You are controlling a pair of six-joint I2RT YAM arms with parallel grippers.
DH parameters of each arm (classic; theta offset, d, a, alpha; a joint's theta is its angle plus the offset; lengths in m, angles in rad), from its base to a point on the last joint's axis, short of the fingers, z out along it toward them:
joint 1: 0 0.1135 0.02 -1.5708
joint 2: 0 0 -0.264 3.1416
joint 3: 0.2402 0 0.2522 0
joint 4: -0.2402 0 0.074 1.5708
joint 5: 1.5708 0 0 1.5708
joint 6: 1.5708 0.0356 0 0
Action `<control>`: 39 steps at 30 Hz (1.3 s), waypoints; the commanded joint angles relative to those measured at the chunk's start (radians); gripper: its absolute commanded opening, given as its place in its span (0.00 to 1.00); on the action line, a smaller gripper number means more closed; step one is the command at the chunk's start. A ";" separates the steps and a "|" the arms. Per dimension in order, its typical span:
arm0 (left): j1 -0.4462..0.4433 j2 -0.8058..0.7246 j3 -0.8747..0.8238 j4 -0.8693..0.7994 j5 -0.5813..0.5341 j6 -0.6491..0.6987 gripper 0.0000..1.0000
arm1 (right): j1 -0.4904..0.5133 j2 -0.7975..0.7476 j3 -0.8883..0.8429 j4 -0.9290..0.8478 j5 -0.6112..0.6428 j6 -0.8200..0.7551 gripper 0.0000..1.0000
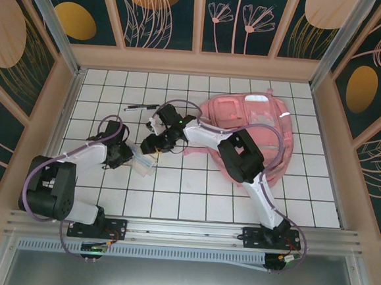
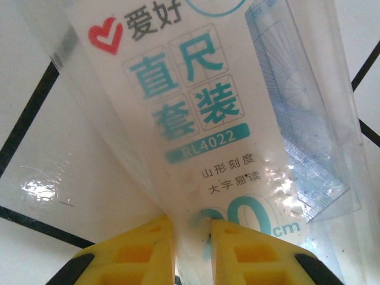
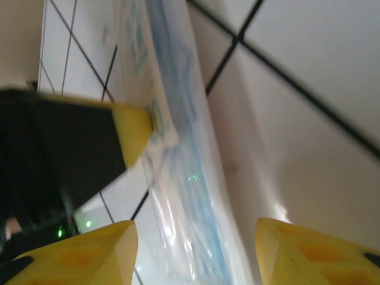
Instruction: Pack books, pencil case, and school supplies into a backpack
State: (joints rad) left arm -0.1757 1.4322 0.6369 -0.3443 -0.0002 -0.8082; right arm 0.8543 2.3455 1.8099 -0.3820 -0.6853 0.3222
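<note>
L arm sits at the left of the white tiled worktop (image 1: 192,202), elbow folded and forearm reaching in toward the middle. L hand (image 2: 193,237) is pinched narrow on the bottom edge of a clear ruler-set packet (image 2: 196,119). In the L wrist view both yellow fingers (image 2: 139,249) press the plastic from either side, w/ teal print, a red heart logo and a see-through protractor and ruler inside. From above, the packet lies low over the tiles just R of the L hand, roughly mid-worktop and slightly left of centre; can't tell if its far end touches the surface. A loose dark pen (image 1: 140,105) lies on the tiles further back, apart from both hands. R hand (image 3: 195,228) is right next to the packet, jaws wide. In the R wrist view the packet runs up btwn its two yellow fingers w/ gaps on both sides, and the view is blurred. R arm stretches across from its base at the near right, passing over the front edge of the pink backpack (image 1: 251,127). The backpack lies flat at the back right, well apart from the packet.
</note>
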 commanded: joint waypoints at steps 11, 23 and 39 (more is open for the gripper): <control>0.007 0.014 -0.091 0.028 0.011 0.094 0.15 | 0.024 0.218 0.217 0.084 -0.088 0.075 0.49; 0.007 -0.131 0.024 -0.078 0.034 0.142 0.20 | 0.058 0.156 0.180 0.093 -0.172 0.106 0.00; -0.316 -0.304 0.255 0.220 0.488 0.510 0.44 | -0.531 -0.907 -0.668 0.125 0.198 0.236 0.00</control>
State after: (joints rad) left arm -0.4213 1.0760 0.8619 -0.2173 0.4454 -0.3969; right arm 0.4133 1.5360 1.1923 -0.1562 -0.5583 0.6205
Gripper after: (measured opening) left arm 0.418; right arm 0.047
